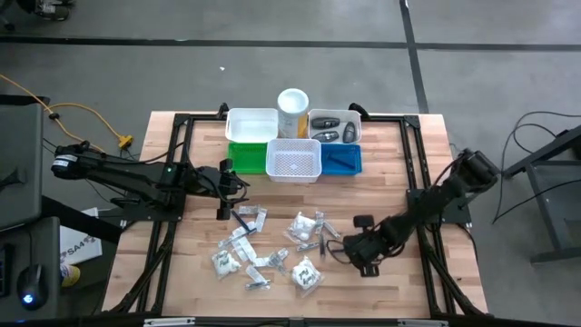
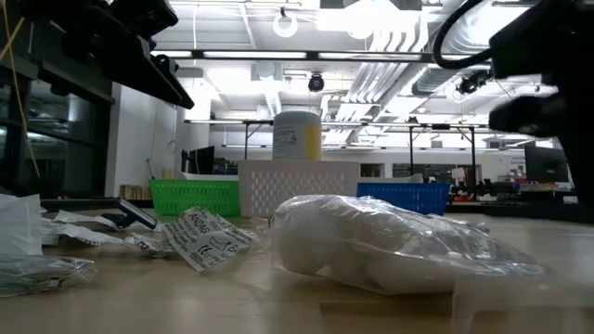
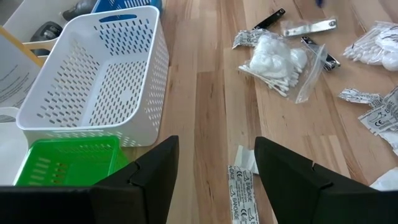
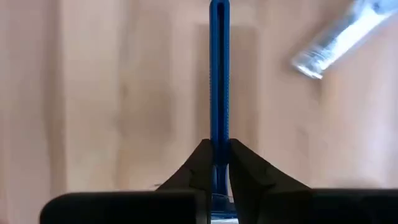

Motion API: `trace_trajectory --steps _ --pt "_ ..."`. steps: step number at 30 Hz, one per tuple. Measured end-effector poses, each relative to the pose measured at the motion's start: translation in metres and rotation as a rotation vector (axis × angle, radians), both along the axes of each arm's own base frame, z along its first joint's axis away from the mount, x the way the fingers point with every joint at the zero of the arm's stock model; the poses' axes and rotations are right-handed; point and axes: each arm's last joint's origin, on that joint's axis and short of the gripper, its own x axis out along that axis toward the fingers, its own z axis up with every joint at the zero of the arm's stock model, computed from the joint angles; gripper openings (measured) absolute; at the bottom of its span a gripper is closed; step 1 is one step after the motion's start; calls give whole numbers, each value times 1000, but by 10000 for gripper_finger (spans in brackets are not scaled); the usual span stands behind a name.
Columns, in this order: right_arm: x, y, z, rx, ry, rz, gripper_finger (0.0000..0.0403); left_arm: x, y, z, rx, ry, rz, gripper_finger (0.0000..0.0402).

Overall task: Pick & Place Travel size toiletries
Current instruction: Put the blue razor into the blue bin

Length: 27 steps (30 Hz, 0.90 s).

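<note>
- Wooden table [image 1: 399, 173] carried everything, with both dark arms reaching in from its left and right edges.
- Bins stood in a cluster at the middle of the far edge: a white bin [image 1: 251, 124], a green bin [image 1: 245, 155], a perforated white basket [image 1: 293, 160], a blue bin [image 1: 342, 159] and a white tray [image 1: 335, 127] holding dark grey oval pieces [image 1: 328, 121].
- White-and-yellow cylinder [image 1: 292, 112] stood upright between the white bin and the tray.
- Left gripper [image 1: 223, 191] hung near the table's left side, just in front of the green bin; its fingers [image 3: 152, 180] stood apart, holding nothing, with a printed packet [image 3: 243, 193] lying on the wood below the gap.
- Right gripper [image 1: 343, 247] sat low toward the near right of the table, at the right end of the scattered toiletries; its fingers [image 4: 200, 168] were pressed together on a thin blue stick [image 4: 218, 74] that ran straight out from between them over the wood.
- Toiletries [image 1: 272, 247] lay loose across the near middle of the table: clear bags of white cotton items [image 3: 273, 56], crinkly packets with black print [image 2: 206, 237], silvery sachets [image 4: 339, 34] and thin dark sticks.
- From table height, one bulky clear bag [image 2: 390, 241] filled the foreground.
</note>
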Motion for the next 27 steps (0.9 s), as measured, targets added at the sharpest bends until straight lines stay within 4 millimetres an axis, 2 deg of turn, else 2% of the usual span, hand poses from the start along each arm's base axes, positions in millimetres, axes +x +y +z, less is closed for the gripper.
trace_trajectory --steps 6,12,19,23,27 --pt "-3 -43 36 -171 17 -104 24 0 0 0 0 -3 0 209" --pt "-3 -100 54 -383 22 -182 24 0 0 0 0 -3 -1 209" --pt "11 -167 55 -562 62 -165 24 0 0 0 -6 -4 3 209" --pt "14 -203 51 -580 103 -195 24 0 0 0 -17 -5 10 209" --pt "20 -226 43 -559 114 -136 24 0 0 0 -19 -5 12 209"
